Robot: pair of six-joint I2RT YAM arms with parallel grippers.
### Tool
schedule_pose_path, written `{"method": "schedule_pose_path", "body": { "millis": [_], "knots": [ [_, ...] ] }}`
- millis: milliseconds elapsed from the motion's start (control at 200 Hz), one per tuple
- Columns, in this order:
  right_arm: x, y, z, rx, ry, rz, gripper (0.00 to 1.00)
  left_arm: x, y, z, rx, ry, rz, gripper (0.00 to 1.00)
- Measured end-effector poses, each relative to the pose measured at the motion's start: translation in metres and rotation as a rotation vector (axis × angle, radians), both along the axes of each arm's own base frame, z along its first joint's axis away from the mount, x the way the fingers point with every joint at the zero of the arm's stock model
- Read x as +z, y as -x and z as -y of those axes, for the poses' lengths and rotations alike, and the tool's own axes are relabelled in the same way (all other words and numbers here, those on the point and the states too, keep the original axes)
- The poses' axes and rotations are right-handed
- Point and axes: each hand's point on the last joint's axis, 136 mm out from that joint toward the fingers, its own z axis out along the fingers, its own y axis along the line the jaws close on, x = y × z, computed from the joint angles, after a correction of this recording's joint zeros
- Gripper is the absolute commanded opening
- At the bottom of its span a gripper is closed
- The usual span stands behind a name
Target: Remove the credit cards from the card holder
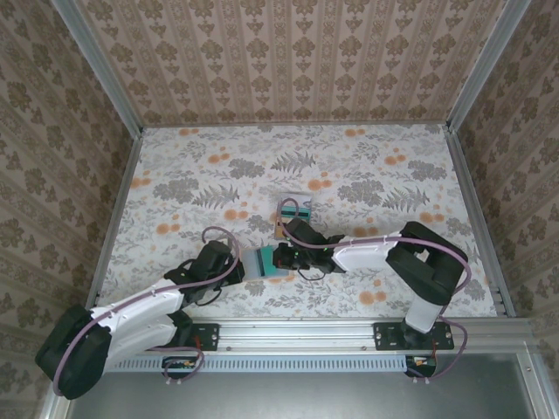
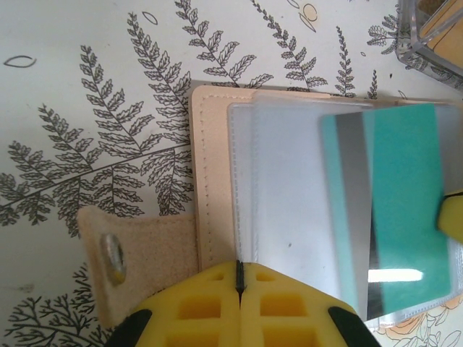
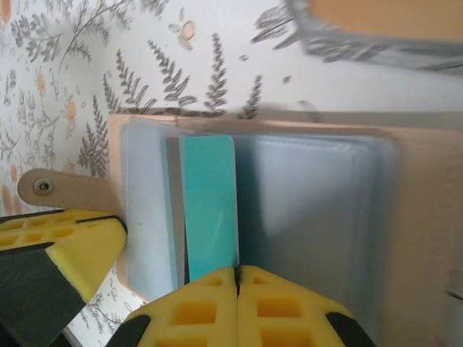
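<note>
Holder (image 1: 260, 263) lies open on table (image 1: 376, 175), between our grippers. Left gripper (image 2: 239, 278) pinched shut on holder's tan edge, beside snap tab (image 2: 137, 264). Right gripper (image 3: 237, 278) clamped on end of teal card (image 3: 210, 202). We see card slightly skewed across clear sleeves, dark stripe showing. Clear box (image 1: 294, 210) sits just beyond holder.

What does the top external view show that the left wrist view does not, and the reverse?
Top external adds: the whole left arm and right arm, and the wallpapered walls. Left wrist adds: the snap tab. Both share: the card holder, the teal credit card, the stripe on the card, the clear sleeves, the shut left tool and the fern-print tabletop.
</note>
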Motion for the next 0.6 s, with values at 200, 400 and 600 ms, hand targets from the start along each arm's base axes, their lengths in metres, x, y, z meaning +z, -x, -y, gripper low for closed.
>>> {"method": "schedule_pose_path", "body": {
  "millis": [200, 400, 600],
  "knots": [
    [0.006, 0.000, 0.029, -0.022, 0.043, 0.021, 0.00, 0.000, 0.003, -0.002, 0.000, -0.005, -0.006, 0.00],
    [0.032, 0.004, 0.043, -0.005, 0.063, 0.083, 0.00, 0.001, 0.006, -0.005, 0.000, -0.011, -0.012, 0.03],
    [0.059, 0.006, 0.059, 0.039, 0.118, 0.173, 0.00, 0.001, 0.010, -0.008, -0.008, -0.018, -0.019, 0.17]
  ]
}}
